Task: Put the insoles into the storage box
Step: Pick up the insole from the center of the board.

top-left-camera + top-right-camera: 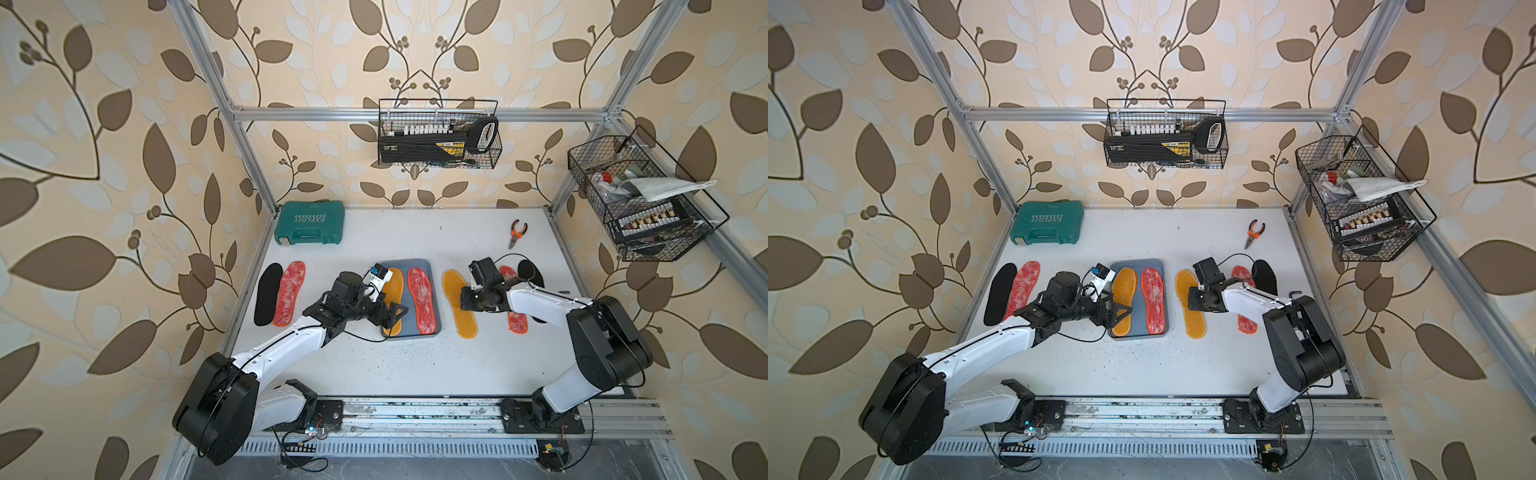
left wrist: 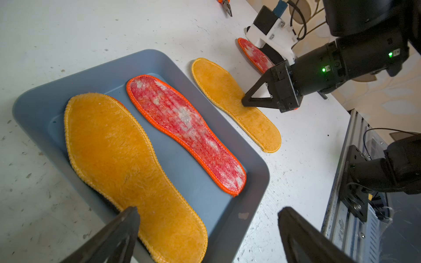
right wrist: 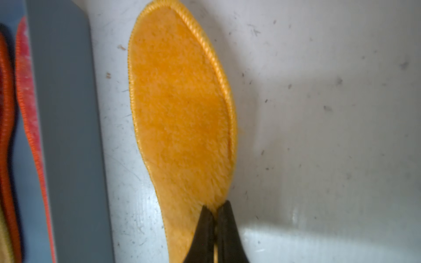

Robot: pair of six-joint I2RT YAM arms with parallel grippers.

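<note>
The blue-grey storage box (image 1: 409,264) (image 2: 258,180) sits mid-table and holds a mustard-yellow insole (image 1: 394,297) (image 2: 118,154) and a red-white insole (image 1: 422,301) (image 2: 182,127). My left gripper (image 1: 395,316) (image 2: 209,210) hangs open over the near end of the box, with nothing between its fingers. Right of the box a second yellow insole (image 1: 457,307) (image 3: 180,102) lies on the table. My right gripper (image 1: 463,299) (image 3: 215,208) is shut on its side edge, which curls up. On the table's left lie a black insole (image 1: 267,299) and a red insole (image 1: 289,293). A red insole (image 1: 516,322) and a black insole (image 1: 532,270) are partly hidden under the right arm.
A green tool case (image 1: 309,222) stands at the back left and orange-handled pliers (image 1: 516,232) lie at the back right. Black wire baskets hang on the back frame (image 1: 438,133) and the right frame (image 1: 636,199). The arms' metal rail (image 1: 415,411) runs along the front edge.
</note>
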